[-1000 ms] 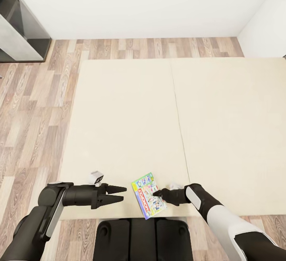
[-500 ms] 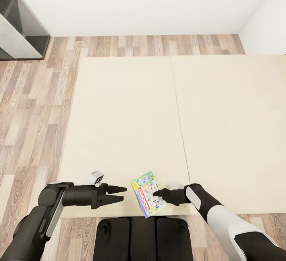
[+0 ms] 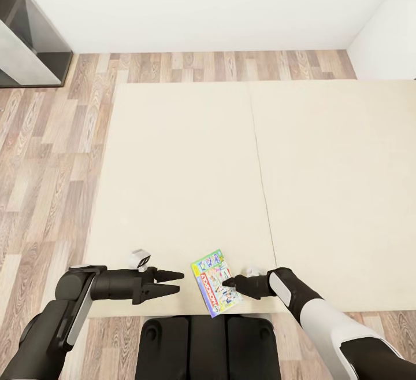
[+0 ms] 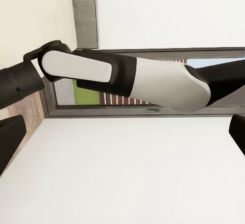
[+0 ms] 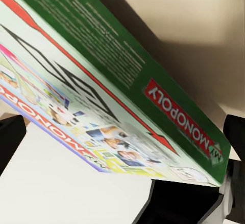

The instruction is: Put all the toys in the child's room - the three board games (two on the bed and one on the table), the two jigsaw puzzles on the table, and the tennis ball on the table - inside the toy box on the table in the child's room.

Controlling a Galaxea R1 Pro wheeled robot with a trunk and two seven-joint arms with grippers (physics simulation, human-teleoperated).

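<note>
The room has white walls [image 3: 202, 4] and a wood floor [image 3: 52, 154]. A dark grey shelf [image 3: 29, 39] stands in the far left corner.

The biggest thing is the bed [image 3: 190, 183]. It has a plain beige mattress in two parts, with a thin line running between them. The bed reaches from the far floor strip to just in front of the robot's black base [image 3: 208, 345].

The robot's two arms come next. The left arm is black and reaches in over the near edge of the bed. Its left end effector [image 3: 173, 283] points toward the game box, and its two dark pointed fingers stand a little apart with nothing between them. It is near the box but not touching it. The right arm is white higher up and black lower down. In the left wrist view this arm [image 4: 138, 78] stretches across in front of a window.

The right end effector [image 3: 229, 281] is at the right edge of the board game [image 3: 215, 283]. I cannot tell if it is clamped on the box or just touching it.

The board game is a flat box with a green edge and a red banner. It lies near the front edge of the bed, between the two end effectors. In the right wrist view the green side [image 5: 153, 86] reads "MONOPOLY"
</note>
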